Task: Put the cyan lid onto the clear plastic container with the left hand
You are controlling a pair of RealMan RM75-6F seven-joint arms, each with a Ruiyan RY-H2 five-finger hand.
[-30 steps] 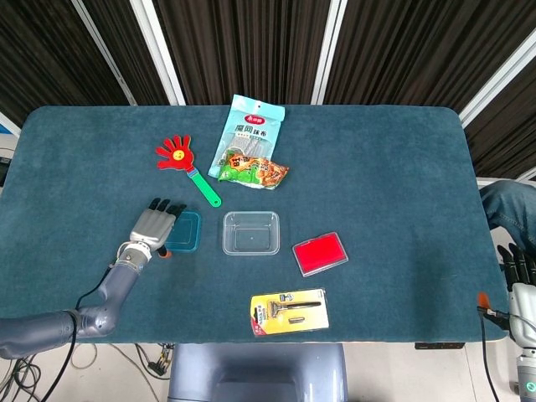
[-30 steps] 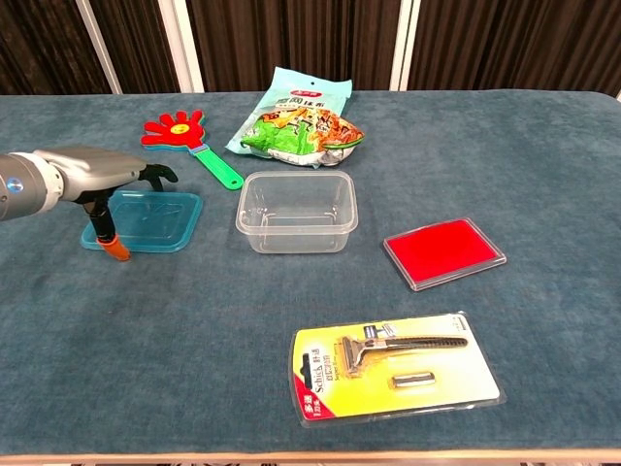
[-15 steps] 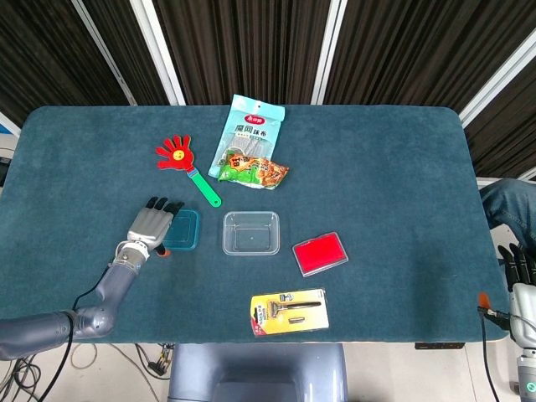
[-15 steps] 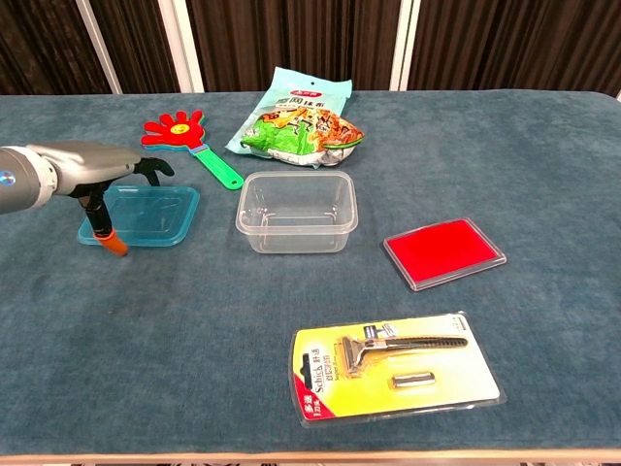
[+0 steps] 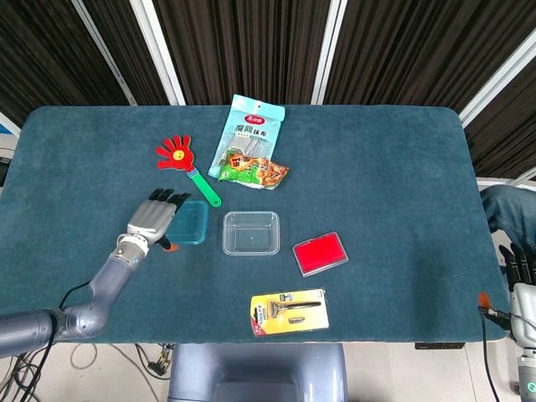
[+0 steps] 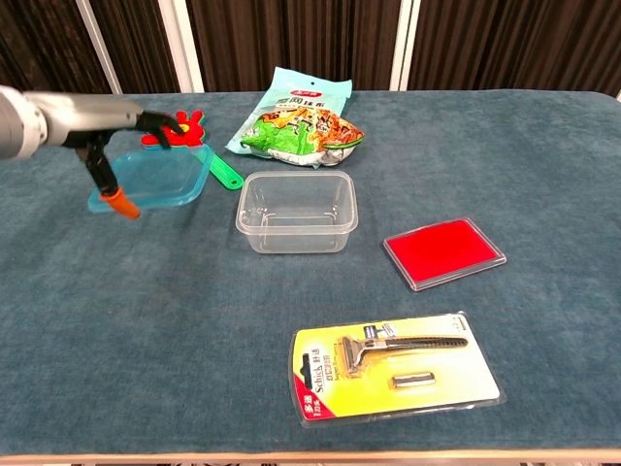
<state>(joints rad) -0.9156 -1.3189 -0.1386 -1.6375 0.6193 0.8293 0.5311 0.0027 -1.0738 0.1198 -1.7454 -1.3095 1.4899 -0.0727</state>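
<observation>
While the wide table point(image 5: 385, 167) spreads its napped teal cloth under everything, the clear plastic container point(image 5: 250, 232), a glossy rounded rectangle with thin walls, sits open near its middle. Just to its left, the cyan lid point(image 6: 155, 181), a translucent shallow rectangle with rounded corners, hangs tilted above the cloth in the metallic grey left hand point(image 5: 152, 219). That hand's dark-tipped fingers point(image 6: 160, 127) curl over the lid's far edge while its orange-tipped thumb presses against the near edge, so the lid is pinched between them, apart from the container. At the table's right edge, the right hand point(image 5: 521, 283) shows only partly; whether its fingers are spread or curled I cannot tell. Beyond the lid lies a flat red plastic hand-shaped clapper with a green handle point(image 5: 186, 165).
</observation>
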